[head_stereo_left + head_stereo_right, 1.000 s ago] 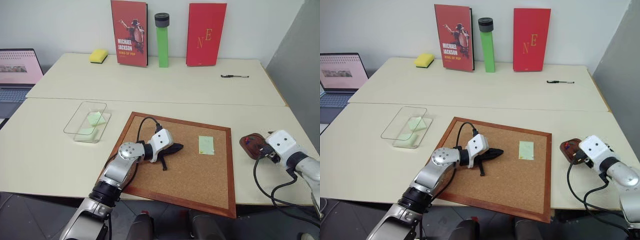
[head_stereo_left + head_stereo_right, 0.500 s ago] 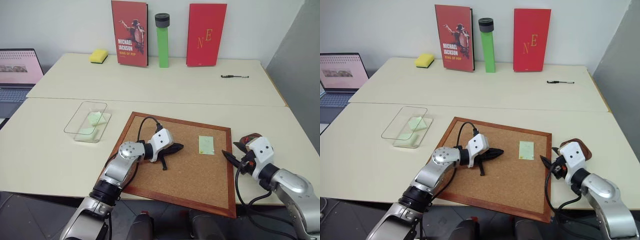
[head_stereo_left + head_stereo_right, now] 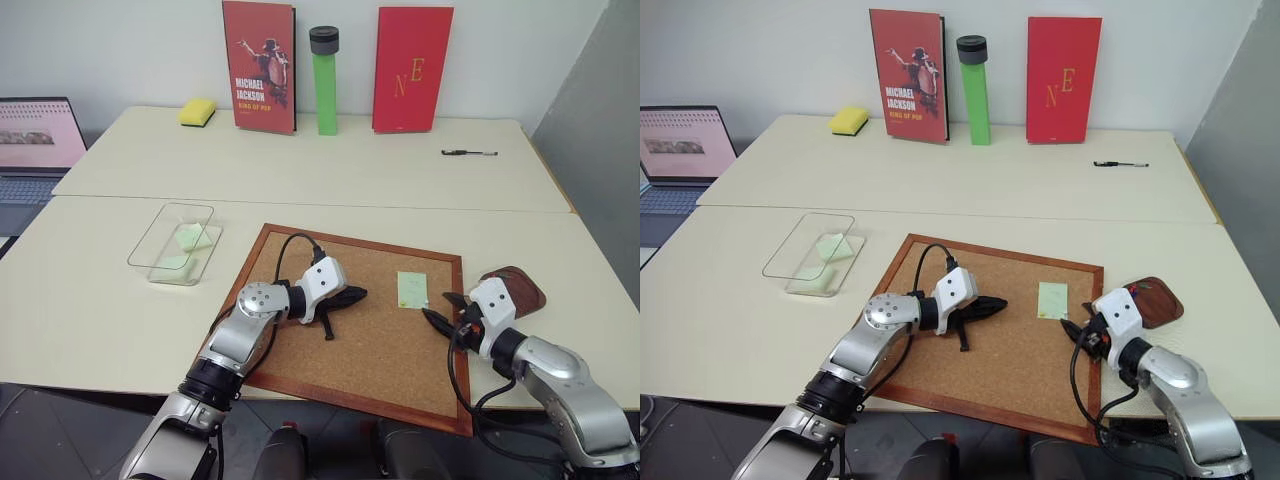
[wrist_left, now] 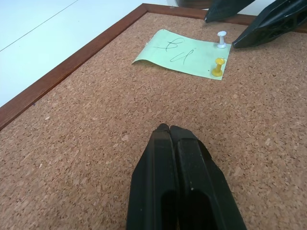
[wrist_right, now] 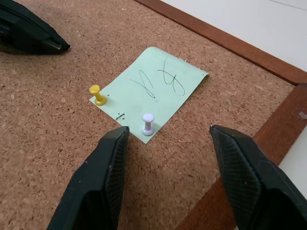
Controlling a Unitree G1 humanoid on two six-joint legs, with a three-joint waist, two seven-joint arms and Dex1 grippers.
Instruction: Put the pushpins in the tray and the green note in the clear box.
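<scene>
Pinned to corkboard (image 3: 380, 340): green note (image 5: 153, 89), white pushpin (image 5: 147, 123) ahead of released right claw (image 5: 168, 143); clenched left claw (image 4: 170, 132) nearby.

Rough, granular cork on the corkboard (image 5: 57, 72), framed in smooth reddish wood. Thin matt paper for the green note (image 5: 153, 88); glossy plastic pushpins (image 5: 147, 123). Matt black ribbed claw fingers (image 5: 103, 179).

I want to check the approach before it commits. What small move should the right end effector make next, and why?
Probably ease forward and close on the white pushpin. The right end effector is open, with that pin near its left finger rather than centred. The white pin and a yellow pushpin hold the green note to the corkboard, so the note cannot go yet.
</scene>
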